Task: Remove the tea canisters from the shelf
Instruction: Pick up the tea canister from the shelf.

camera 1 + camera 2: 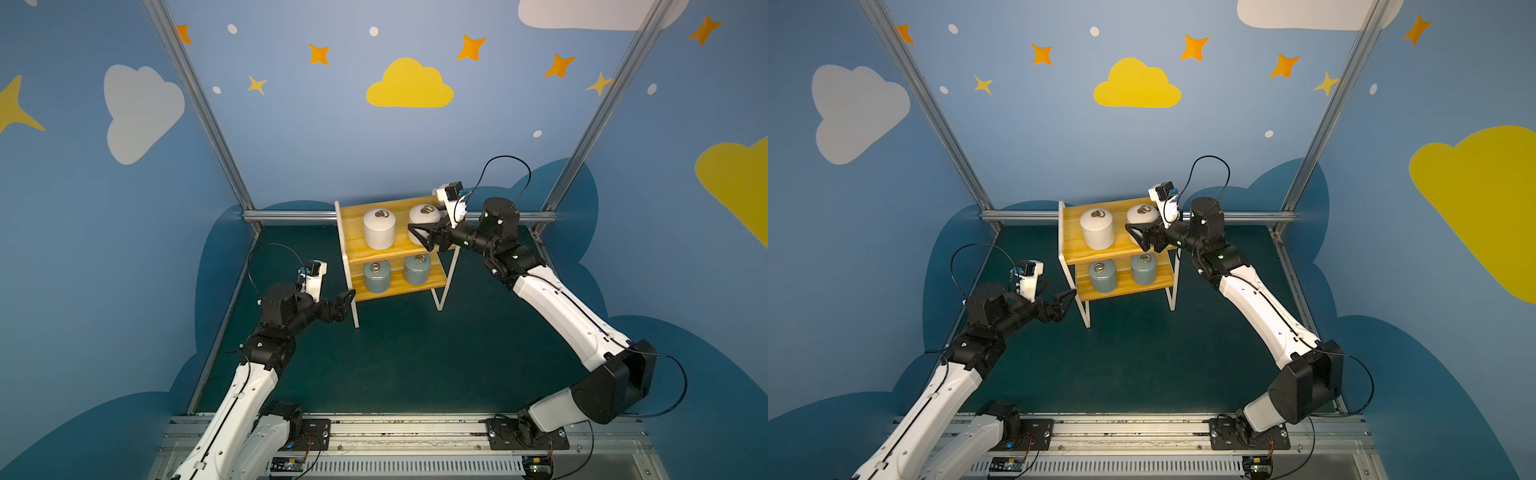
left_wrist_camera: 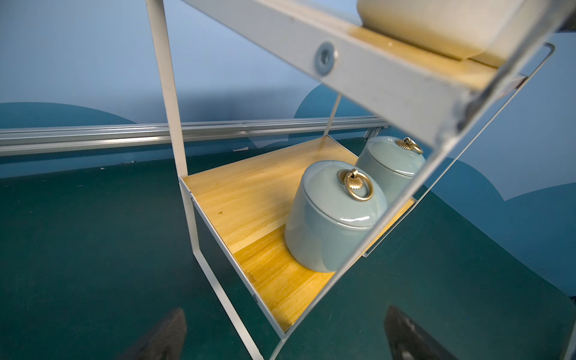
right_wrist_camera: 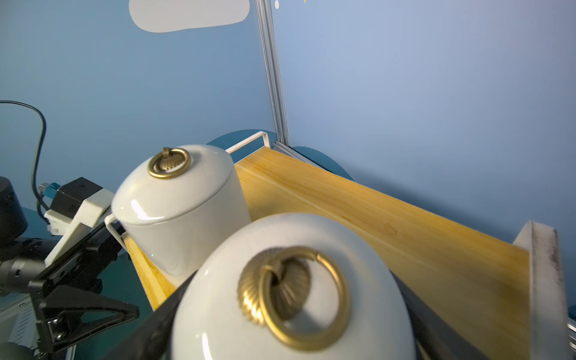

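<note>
**All four tea canisters on the shelf (image 1: 397, 286)**

A dark green mat (image 1: 395, 365) lies under the shelf, with blue walls (image 1: 291, 145) behind. The left gripper (image 1: 347, 299), jaws spread wide, hangs just beside the shelf's near left leg. On the lower board stand a grey-blue canister (image 1: 377, 276) and a second grey-blue canister (image 1: 417, 270). On the upper board stand a white canister (image 1: 379, 230) and an end white canister (image 1: 424, 218), which the right gripper (image 1: 418, 237) flanks. Whether it pinches, I cannot tell. The glossy lids carry brass rings.

I am working in a robot test cell: painted cloud-and-star panels (image 1: 332, 137) are enclosing the shelf (image 1: 352, 224), aluminium posts (image 1: 201, 104) are rising behind it, a mounting rail (image 1: 407, 434) is lying in front.
</note>
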Available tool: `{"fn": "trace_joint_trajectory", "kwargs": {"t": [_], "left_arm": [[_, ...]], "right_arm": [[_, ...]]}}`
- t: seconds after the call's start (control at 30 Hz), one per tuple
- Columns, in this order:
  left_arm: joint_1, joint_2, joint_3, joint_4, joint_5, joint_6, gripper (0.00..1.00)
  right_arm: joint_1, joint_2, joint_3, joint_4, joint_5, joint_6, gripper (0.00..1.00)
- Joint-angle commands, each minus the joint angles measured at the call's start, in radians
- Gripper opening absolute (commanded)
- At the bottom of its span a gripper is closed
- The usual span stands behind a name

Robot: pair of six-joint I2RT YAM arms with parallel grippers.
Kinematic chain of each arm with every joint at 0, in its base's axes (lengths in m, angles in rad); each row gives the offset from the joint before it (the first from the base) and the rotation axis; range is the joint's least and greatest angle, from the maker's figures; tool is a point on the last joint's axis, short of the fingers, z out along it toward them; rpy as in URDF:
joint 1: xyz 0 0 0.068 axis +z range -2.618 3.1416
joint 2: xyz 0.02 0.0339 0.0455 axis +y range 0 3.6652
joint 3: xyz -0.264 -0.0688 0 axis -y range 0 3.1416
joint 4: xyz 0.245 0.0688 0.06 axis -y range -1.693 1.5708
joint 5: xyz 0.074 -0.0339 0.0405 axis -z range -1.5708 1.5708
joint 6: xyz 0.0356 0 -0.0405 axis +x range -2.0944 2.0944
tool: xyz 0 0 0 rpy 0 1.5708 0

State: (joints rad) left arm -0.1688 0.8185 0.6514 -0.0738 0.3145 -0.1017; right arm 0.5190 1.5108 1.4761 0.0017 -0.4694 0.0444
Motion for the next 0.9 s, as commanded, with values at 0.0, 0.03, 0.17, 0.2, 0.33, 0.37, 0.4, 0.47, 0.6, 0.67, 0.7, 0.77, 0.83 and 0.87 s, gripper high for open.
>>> {"fn": "trace_joint_trajectory", "kwargs": {"t": [0.0,0.03,0.17,0.2,0.33,0.37,0.4,0.47,0.6,0.67,0.7,0.77,0.83,0.87], "left_arm": [[-0.003,-0.009,0.017,0.003,0.007,-0.004,1.00],[-0.003,-0.010,0.017,0.002,0.007,-0.004,1.00],[-0.005,-0.010,0.019,0.002,0.006,-0.003,1.00],[-0.004,-0.010,0.019,0.002,0.006,-0.003,1.00],[-0.004,-0.010,0.021,0.000,0.005,-0.002,1.00],[-0.005,-0.011,0.021,0.000,0.004,-0.001,1.00],[-0.005,-0.011,0.021,0.000,0.005,-0.003,1.00],[-0.006,-0.010,0.020,0.000,0.005,-0.001,1.00],[-0.005,-0.011,0.024,0.000,0.002,0.000,1.00],[-0.006,-0.009,0.026,0.000,0.001,0.003,1.00],[-0.006,-0.007,0.027,0.000,0.001,0.003,1.00],[-0.005,-0.004,0.028,0.000,0.003,0.004,1.00],[-0.006,-0.001,0.030,0.000,0.005,0.004,1.00],[-0.006,0.001,0.030,0.002,0.006,0.003,1.00]], "right_arm": [[-0.004,0.014,-0.007,0.023,-0.014,-0.003,0.81],[-0.005,0.015,-0.008,0.023,-0.015,-0.002,0.81],[-0.005,0.016,-0.014,0.029,-0.018,-0.005,0.79],[-0.005,0.015,-0.016,0.029,-0.020,-0.005,0.78],[-0.006,0.013,-0.017,0.030,-0.027,-0.009,0.74],[-0.005,0.011,-0.017,0.030,-0.029,-0.009,0.72],[-0.006,0.009,-0.017,0.031,-0.031,-0.011,0.72],[-0.007,0.006,-0.016,0.030,-0.036,-0.015,0.70],[-0.005,-0.003,-0.011,0.023,-0.044,-0.023,0.67],[-0.005,-0.010,-0.005,0.019,-0.049,-0.025,0.67],[-0.005,-0.013,-0.003,0.017,-0.051,-0.027,0.67],[-0.005,-0.018,0.002,0.010,-0.054,-0.033,0.67],[-0.004,-0.026,0.007,0.005,-0.055,-0.037,0.67],[-0.004,-0.030,0.006,0.005,-0.056,-0.039,0.67]]}}
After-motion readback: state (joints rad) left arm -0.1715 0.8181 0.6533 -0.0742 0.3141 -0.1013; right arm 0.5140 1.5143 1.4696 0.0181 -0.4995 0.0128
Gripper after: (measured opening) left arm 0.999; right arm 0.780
